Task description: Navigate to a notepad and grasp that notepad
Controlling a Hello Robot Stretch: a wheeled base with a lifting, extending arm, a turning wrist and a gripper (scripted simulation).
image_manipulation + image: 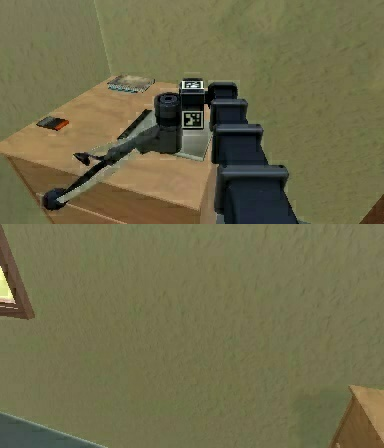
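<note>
A flat grey pad-like thing point(130, 83) lies at the far edge of a wooden cabinet top point(100, 135). My arm comes in from the arm side view's bottom right. The gripper point(66, 178) reaches left and down over the near left part of the top, its dark body point(168, 112) next to the two white marker squares. One thin finger point(100, 155) stretches over bare wood. Only bare wood lies at or behind the far end, so the gripper holds nothing. The pad lies well beyond the fingers, toward the wall.
A small dark red flat thing point(52, 124) and a thin dark stick point(133, 125) also lie on the top. Olive walls stand close behind it. In the forward view a framed edge point(12, 284) hangs at the left, a blue surface point(40, 434) sits low left, and a wooden corner point(365, 419) sits low right.
</note>
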